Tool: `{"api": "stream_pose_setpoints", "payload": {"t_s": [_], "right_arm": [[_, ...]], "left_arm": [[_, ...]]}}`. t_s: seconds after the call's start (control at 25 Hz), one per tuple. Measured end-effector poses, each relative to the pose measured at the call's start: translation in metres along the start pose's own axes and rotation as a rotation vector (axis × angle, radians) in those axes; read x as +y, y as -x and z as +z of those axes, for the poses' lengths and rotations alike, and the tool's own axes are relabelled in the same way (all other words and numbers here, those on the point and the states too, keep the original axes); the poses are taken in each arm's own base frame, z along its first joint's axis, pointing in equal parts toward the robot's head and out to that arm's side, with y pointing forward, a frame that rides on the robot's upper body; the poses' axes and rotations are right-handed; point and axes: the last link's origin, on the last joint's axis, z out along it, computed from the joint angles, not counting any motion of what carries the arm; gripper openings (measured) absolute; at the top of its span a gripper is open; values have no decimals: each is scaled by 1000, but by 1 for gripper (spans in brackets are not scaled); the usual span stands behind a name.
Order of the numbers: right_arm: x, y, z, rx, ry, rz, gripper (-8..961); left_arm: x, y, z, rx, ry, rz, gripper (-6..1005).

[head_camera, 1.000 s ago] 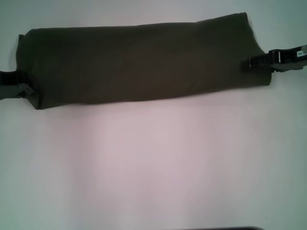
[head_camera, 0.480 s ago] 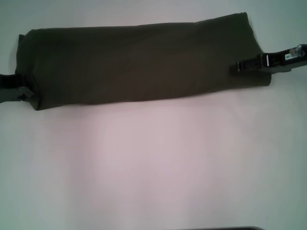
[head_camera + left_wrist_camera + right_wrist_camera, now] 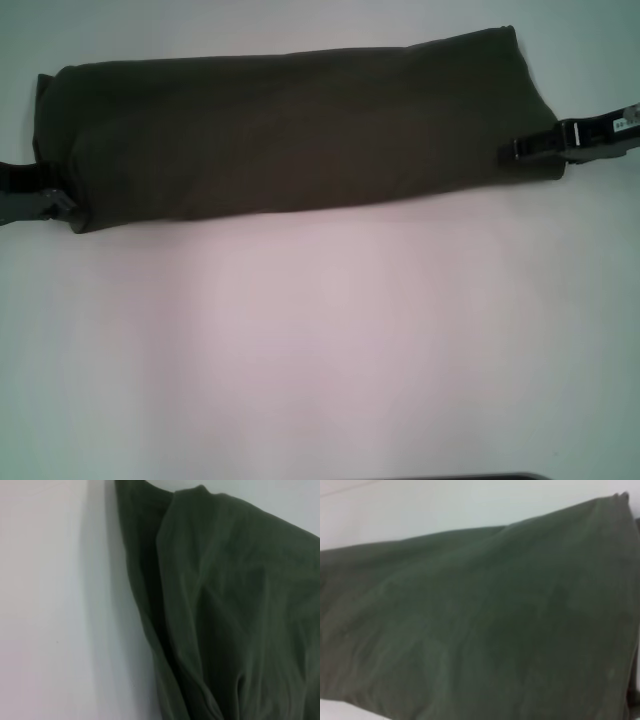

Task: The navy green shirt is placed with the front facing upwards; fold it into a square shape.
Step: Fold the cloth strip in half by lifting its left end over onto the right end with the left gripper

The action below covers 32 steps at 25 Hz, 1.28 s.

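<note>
The navy green shirt (image 3: 290, 130) lies folded into one long dark olive band across the far part of the white table; its lettering and neck label are hidden. My left gripper (image 3: 50, 198) is at the band's left end, by its near corner. My right gripper (image 3: 518, 150) reaches in from the right and overlaps the band's right end, close to the near edge. The left wrist view shows the shirt's (image 3: 235, 610) layered fabric edge against the table. In the right wrist view the shirt's (image 3: 480, 620) smooth cloth takes up nearly the whole picture.
The white table (image 3: 320, 340) stretches wide in front of the shirt. A dark edge (image 3: 460, 477) shows at the very near border of the head view.
My right gripper pushed inward over the shirt's right end, then drew back outward and slightly nearer. My left gripper shifted a little nearer along the left end. The shirt kept its shape.
</note>
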Motion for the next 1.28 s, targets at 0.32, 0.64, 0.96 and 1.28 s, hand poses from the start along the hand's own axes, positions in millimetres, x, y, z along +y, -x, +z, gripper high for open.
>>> {"api": "stream_pose_setpoints", "payload": {"t_s": [0.32,0.64,0.96,1.28], "right_arm": [[5,2,2,29,-4,-20,830],[5,2,2,33,-13,-20,457],[3,2,-1,39,-13,-9,69],[3,2,-3,46,-11,-2,43]], "left_arm": [[-1,2,-1,-6,1,-4,17],[-2,3,0,-6,0,-5,16],[-1,3,0,-6,5,-2,17],[2,2,1,-16,10,12,16]]}}
